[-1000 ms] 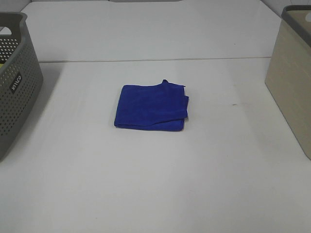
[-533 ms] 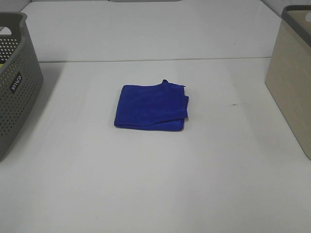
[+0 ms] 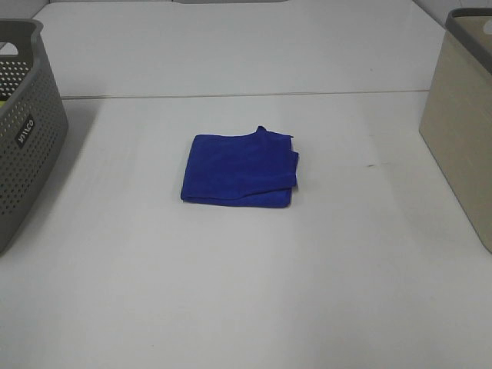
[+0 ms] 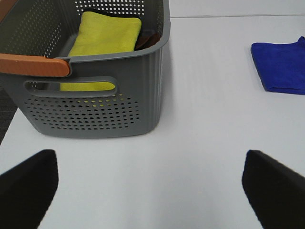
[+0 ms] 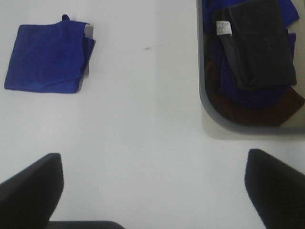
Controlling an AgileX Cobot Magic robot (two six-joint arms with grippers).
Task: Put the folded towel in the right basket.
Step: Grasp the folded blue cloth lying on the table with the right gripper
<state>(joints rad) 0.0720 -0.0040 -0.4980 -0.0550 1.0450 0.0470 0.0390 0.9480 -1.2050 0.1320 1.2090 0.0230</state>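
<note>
We had the right gripper (image 5: 152,188) released, fingers spread wide w/ nothing btwn them, hanging above the worktop (image 3: 231,292). The left gripper (image 4: 151,188) was the same: parted wide and empty. Neither showed in the high view, the left holding still but the right on the move, rising

The towel (image 3: 240,171), blue and folded into a rough square, lay flat on the worktop, ahead of the right gripper and off toward the other arm's side, well apart from its fingers. One corner of the top layer poked out, so the fold looked loose & could slump if pinched at one edge only

The right basket (image 5: 199,57) stood ahead of the right gripper on its outer side, nearer to it than the towel was, open top up w/ dark cloths (image 5: 255,45) already inside. That made the right arm the natural one for the job, as we judged it: short carry, no crossing

The left basket (image 4: 95,114), w/ a yellow cloth (image 4: 107,36) in it, sat close ahead of the left gripper, i.e. not the target

Task not yet begun; next we'd need to reach out & grip through all layers
</note>
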